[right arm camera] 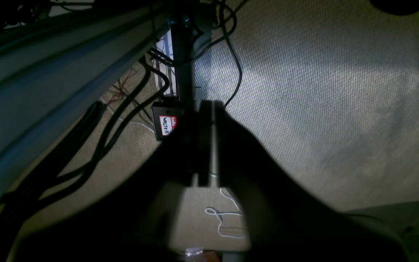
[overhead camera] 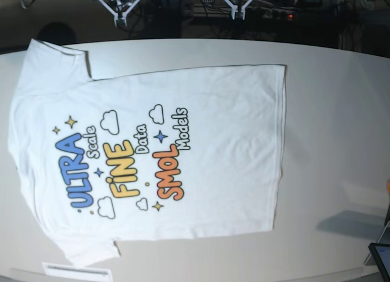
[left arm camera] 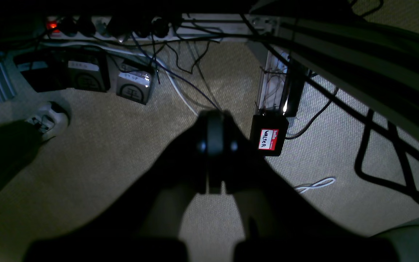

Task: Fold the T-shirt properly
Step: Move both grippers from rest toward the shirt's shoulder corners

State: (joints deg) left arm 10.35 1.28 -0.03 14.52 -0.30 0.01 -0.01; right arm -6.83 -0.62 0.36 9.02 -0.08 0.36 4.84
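- The T-shirt (overhead camera: 177,154) lies spread flat and print side up on the white desk (overhead camera: 335,111), neck toward the left edge of the base view and hem toward the right, both short sleeves laid out. The print reads "ULTRA Scale FINE Data SMOL Models" with clouds and stars.
- As I judge it, the folding has not begun: no sleeve is turned in, no edge is doubled over, and the cloth shows only slight ripples. Every fold is still to be made.
- Neither of my arms appears over the desk in the base view; both wrist cameras look down at the carpeted floor (left arm camera: 104,163) beside the desk, so I take both arms to be hanging low and well apart from the shirt.
- My left tool (left arm camera: 215,145) is clenched, its dark fingers pressed together with nothing between them, hanging above the carpet near a small black box with a "hello" name sticker (left arm camera: 268,136).
- My right tool (right arm camera: 206,142) shows its fingers nearly together, a thin sliver of light between them, and I see nothing gripped there; cables (right arm camera: 122,120) trail down beside it and a white cord (right arm camera: 224,218) loops on the floor below.
- No bin, basket or tray shows on the desk; a power strip (left arm camera: 122,29) on the floor holds several plugs.
- In my judgement, the next move calls for raising both arms to the shirt's edges.
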